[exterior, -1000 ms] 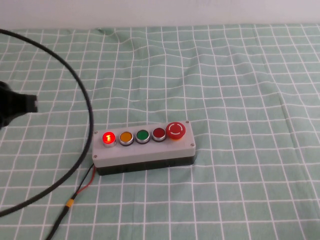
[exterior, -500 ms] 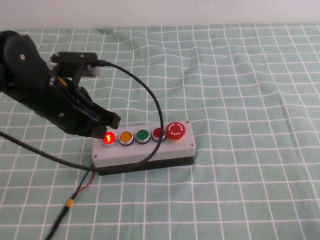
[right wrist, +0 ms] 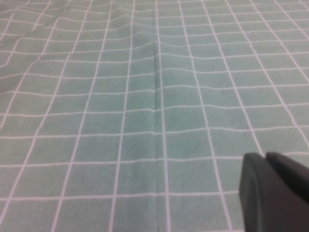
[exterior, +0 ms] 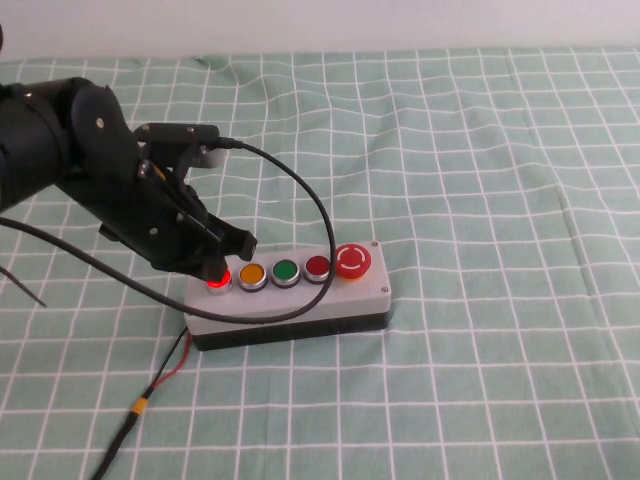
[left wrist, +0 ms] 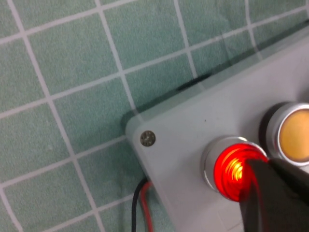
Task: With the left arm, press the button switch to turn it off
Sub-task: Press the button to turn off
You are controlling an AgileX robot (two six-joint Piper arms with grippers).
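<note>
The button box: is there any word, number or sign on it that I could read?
White curved arrows, no letters: on the large red mushroom button.
Button switch: glowing, its mark mostly hidden under the left end effector; unreadable.
Grey box: nothing printed on its casing.
Right end effector, over the checked cloth: no text.

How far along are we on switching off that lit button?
Approach looks done: the left gripper sits right over the button switch at the grey box's end. Pressing is in hand. The button glows red, so it isn't off yet. The right gripper hangs over bare cloth.
</note>
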